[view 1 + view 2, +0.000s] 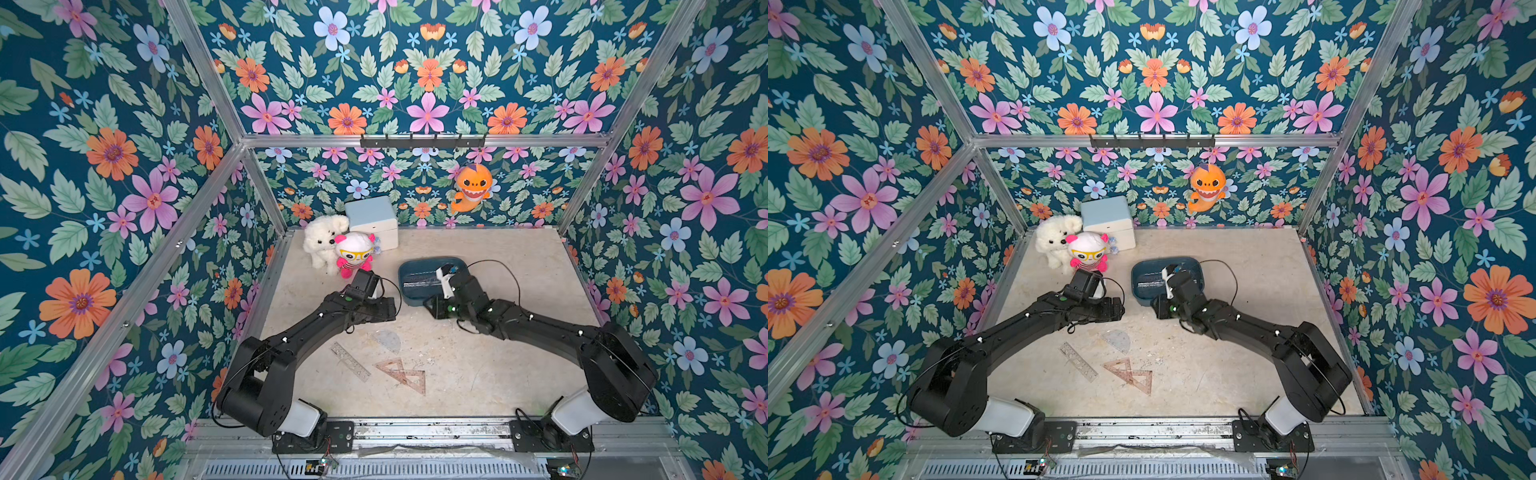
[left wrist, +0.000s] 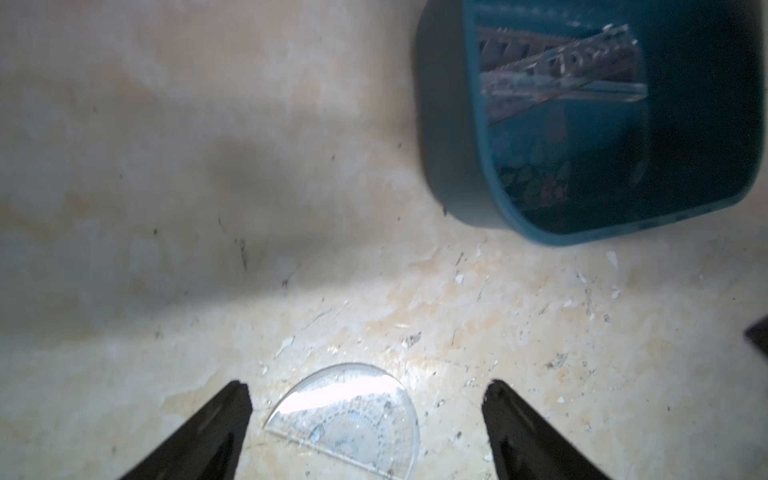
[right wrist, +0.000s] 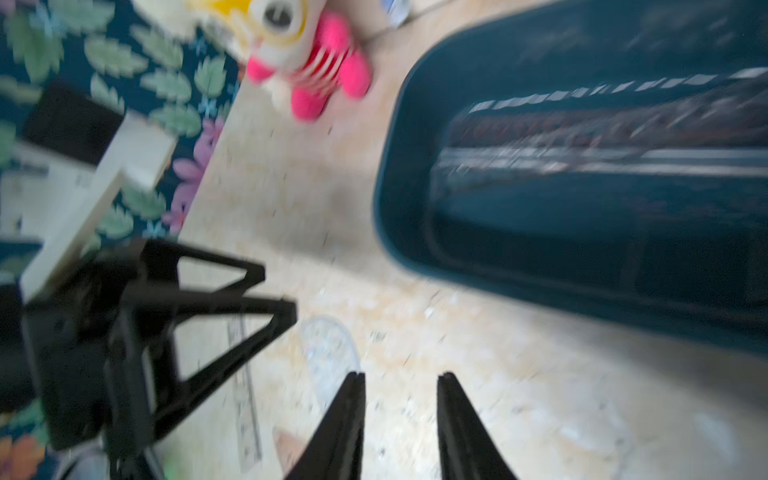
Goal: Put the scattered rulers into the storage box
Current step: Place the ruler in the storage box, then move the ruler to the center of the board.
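1. Between the fingertips of the left end effector (image 2: 366,384), which are spread wide with nothing held, the protractor (image 2: 345,419) is framed in the left wrist view.
2. It is laid flat on the worktop (image 2: 166,124), clear of both fingers; how far below them it lies cannot be told.
3. Its straight edge is set askew to the line joining the two fingertips, and its rounded side is turned toward the storage box (image 2: 444,124).
4. In a top view the protractor (image 1: 388,340) is found just on the base side of the left end effector, so the left arm is judged the nearer.
5. The right end effector (image 3: 401,376) is set narrow, with a slim gap and nothing gripped; it is placed near the storage box, and the protractor is seen beyond its tips.
6. Farther toward the bases, a straight ruler (image 1: 350,361) and two overlapping pinkish triangles (image 1: 401,374) are left on the worktop.
7. Straight strips (image 2: 557,75) are already laid inside the storage box, along its length; their number cannot be made out.
8. The protractor is judged the next piece to be taken. A descent is called for, and a turn of the wrist may be needed so that the fingers are closed across edge and arc. A slip on so thin a sheet is to be feared.
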Controlling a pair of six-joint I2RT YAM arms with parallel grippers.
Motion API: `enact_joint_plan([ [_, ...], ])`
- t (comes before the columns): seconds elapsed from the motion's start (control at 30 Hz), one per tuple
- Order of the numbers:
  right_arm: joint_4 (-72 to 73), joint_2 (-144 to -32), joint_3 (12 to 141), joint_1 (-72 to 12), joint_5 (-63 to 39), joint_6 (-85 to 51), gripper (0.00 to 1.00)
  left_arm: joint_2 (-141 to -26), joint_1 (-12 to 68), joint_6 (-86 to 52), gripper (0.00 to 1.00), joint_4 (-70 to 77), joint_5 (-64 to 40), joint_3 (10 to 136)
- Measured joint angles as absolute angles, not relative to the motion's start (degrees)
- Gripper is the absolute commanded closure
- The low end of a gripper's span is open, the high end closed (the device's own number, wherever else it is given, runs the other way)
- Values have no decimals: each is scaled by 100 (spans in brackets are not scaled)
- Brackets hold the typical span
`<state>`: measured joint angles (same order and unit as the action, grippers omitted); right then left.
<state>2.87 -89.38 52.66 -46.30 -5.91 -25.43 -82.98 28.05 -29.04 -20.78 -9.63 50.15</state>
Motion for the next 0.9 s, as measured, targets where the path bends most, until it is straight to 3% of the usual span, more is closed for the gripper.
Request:
enact_joint_plan([
  [0.3,252,-10175,5813,-5843,-62,-2147,65,-7856,2307,-3819,15,-1627,-1076,3881],
  [0.5,67,-11004,6650,-6053,176,-1656,37,-7328,1914,-4160,16,-1584,-1048,3485],
  [0.57,5,-11163,6836,-6114,252,-1511,32,-7293,1824,-4178,16,-1575,-1055,3441],
  [0.9,-331,-11843,7465,-6143,473,-1085,31,-7380,1492,-4193,15,-1490,-1160,3385],
])
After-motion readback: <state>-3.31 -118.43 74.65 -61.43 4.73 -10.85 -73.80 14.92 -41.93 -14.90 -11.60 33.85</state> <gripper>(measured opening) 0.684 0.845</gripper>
